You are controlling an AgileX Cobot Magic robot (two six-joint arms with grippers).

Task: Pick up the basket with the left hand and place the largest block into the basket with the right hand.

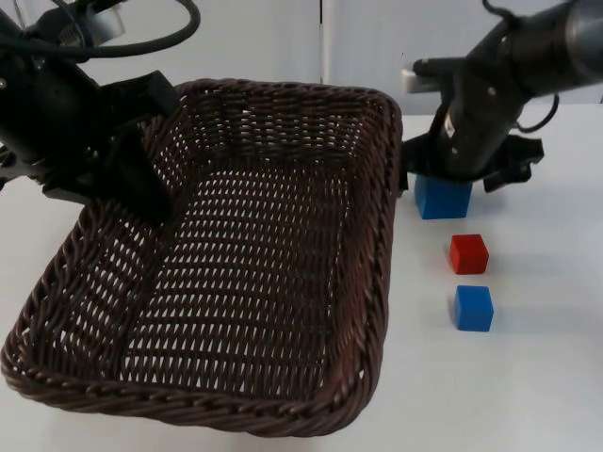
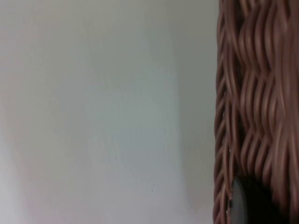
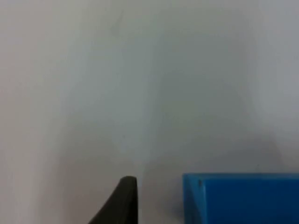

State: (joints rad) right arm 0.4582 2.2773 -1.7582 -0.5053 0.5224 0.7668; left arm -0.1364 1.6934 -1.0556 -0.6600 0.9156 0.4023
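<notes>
Left end effector (image 1: 141, 179) grips basket (image 1: 283, 122).

Light: bright, even and diffuse, from overhead.
Shadows: soft grey patches on the white table (image 1: 528, 377) beside the blocks and under the basket's near rim (image 1: 217, 405).
Glare: none strong; the table looks washed pale.
Blur: both wrist views soft, the basket weave (image 2: 257, 93) and the large blue block (image 3: 240, 198) out of focus.

Basket (image 1: 283, 282) wall crowds large blue block (image 1: 443, 198).
</notes>
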